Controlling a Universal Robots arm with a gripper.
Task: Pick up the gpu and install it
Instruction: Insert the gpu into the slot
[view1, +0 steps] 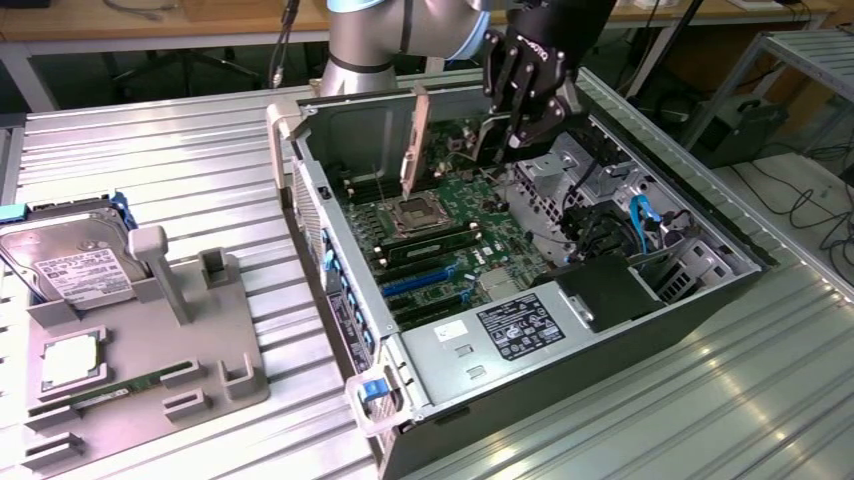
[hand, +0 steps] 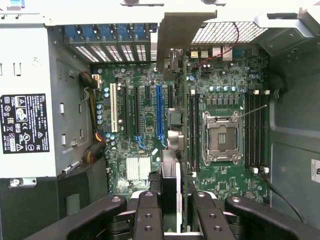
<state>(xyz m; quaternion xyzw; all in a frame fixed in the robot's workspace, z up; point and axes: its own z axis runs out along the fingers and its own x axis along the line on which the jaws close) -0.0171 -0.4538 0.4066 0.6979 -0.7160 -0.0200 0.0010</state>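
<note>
- The pickup looks done: the gripper (view1: 514, 125) is above the open computer case (view1: 667, 330) with its fingers (hand: 148, 215) pinched on the top edge of the gpu (hand: 171, 150), which hangs edge-on beneath them.
- In the exterior view the gpu (view1: 416, 140) shows as a thin upright card, its long silver bracket toward the case's rear wall, held above the motherboard (view1: 461, 215) and clear of it.
- From the wrist view the card runs from between the fingers toward the vented rear panel, lying over the strip of board between the blue expansion slot (hand: 159, 112) and the memory slots (hand: 191, 125) beside the CPU socket (hand: 221, 137).
- It does not look seated: the blue slot is bare along its length, and I cannot tell whether the card's lower edge lines up with any slot.
- So the install half is left, as I judge it; the card is carried over the board but not lowered in.
- Outside the case, on the exterior view's left, the grey parts holder (view1: 147, 350) carries the hard drive (view1: 67, 262), a memory stick (view1: 114, 393) and a CPU (view1: 70, 362), all well apart from the gripper.
</note>
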